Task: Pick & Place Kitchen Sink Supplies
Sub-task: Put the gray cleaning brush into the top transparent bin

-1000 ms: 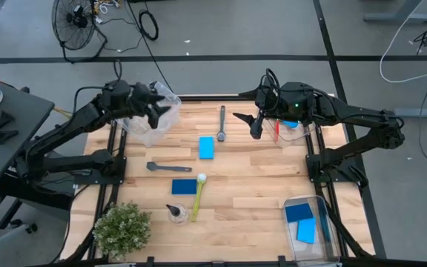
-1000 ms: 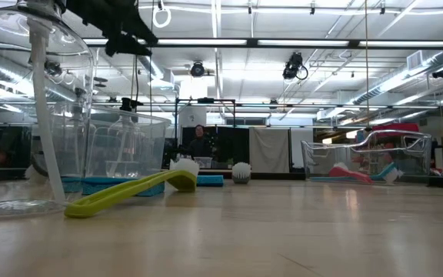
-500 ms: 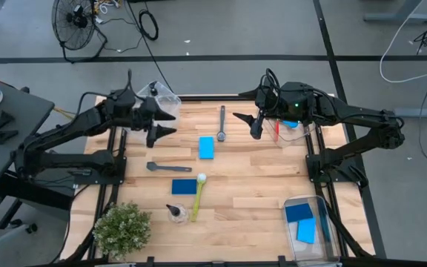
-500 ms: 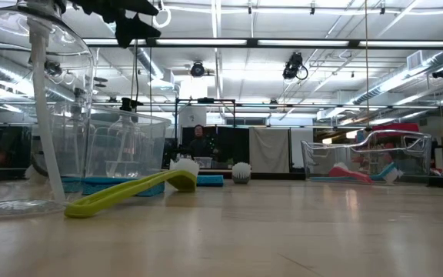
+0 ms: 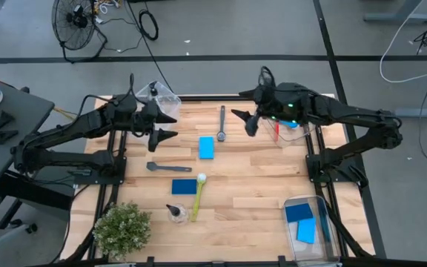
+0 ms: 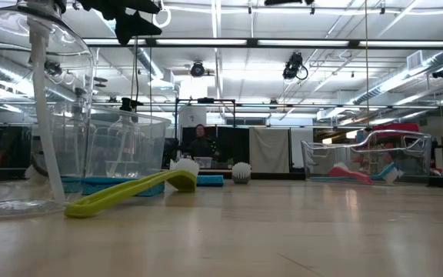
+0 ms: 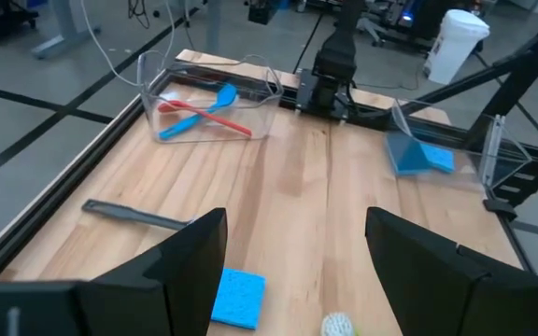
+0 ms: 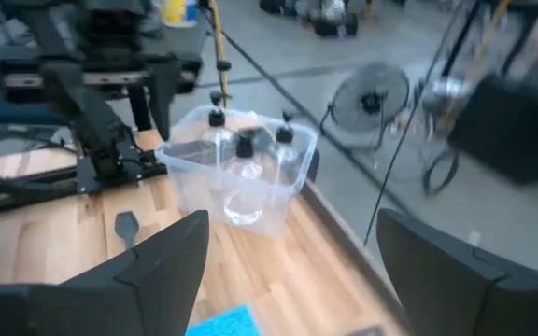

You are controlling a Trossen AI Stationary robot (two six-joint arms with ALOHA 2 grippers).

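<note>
Right now I see both grippers, left gripper (image 5: 163, 126) and right gripper (image 5: 245, 121), spread open and empty either side of the blue sponge (image 5: 207, 147).

Both arms are showing as matte black jointed links, rising from black bases bolted to the black frame edging the wooden bench (image 5: 250, 185). Thin black cables are looping over the upper links of each arm, most plainly above the wrists. A small green light is glowing on the right arm's wrist housing, just behind the right tool (image 5: 247, 122). The left tool (image 5: 161, 126) is ending in two dark, tapering fingers (image 7: 194, 257), flat-faced and wedge-shaped with smooth inner surfaces. The right tool's fingers (image 8: 171, 257) are looking the same: broad, black, angular blades.
</note>
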